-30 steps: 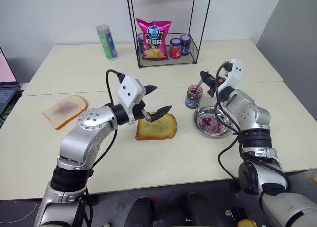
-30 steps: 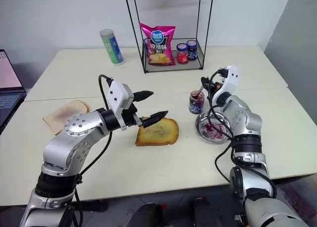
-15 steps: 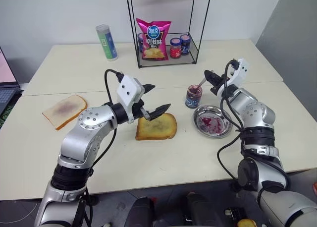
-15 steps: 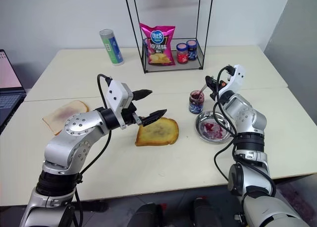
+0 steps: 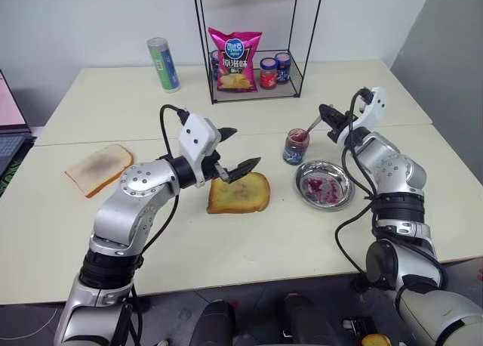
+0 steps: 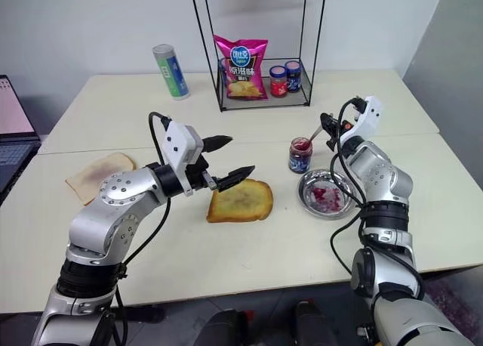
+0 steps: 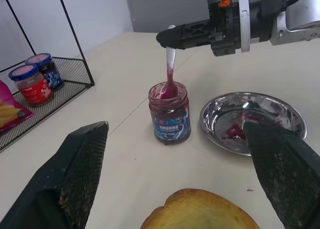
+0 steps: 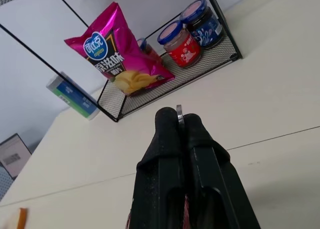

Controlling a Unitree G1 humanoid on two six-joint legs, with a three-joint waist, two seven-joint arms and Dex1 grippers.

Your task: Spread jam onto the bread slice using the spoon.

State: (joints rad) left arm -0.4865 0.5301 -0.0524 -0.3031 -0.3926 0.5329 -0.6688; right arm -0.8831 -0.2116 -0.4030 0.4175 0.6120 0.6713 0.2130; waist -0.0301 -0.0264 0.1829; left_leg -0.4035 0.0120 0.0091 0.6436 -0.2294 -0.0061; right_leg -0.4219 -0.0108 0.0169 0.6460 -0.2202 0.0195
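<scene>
The bread slice [image 5: 238, 193] lies flat at mid-table, golden with a browner centre. My left gripper [image 5: 240, 149] hovers open well above the table, nothing between the fingers. To the right stands the small open jar of dark red jam [image 5: 294, 147], also in the left wrist view [image 7: 170, 114]. The spoon [image 7: 169, 74] stands tilted with its bowl in the jar's mouth. My right gripper [image 5: 326, 112] is shut on the spoon's handle tip [image 8: 179, 114], up and to the right of the jar.
A steel dish [image 5: 336, 198] smeared with jam sits right of the bread. A paler slice [image 5: 98, 168] lies far left. At the back, a wire rack [image 5: 256, 93] holds a chip bag and three lidded jars, beside a green-blue canister [image 5: 162, 64]. A laptop [image 6: 7, 127] sits at the left edge.
My right gripper has shifted right and rolled, tilting the spoon handle further over while its bowl stays at the jar. The left arm has kept still.
</scene>
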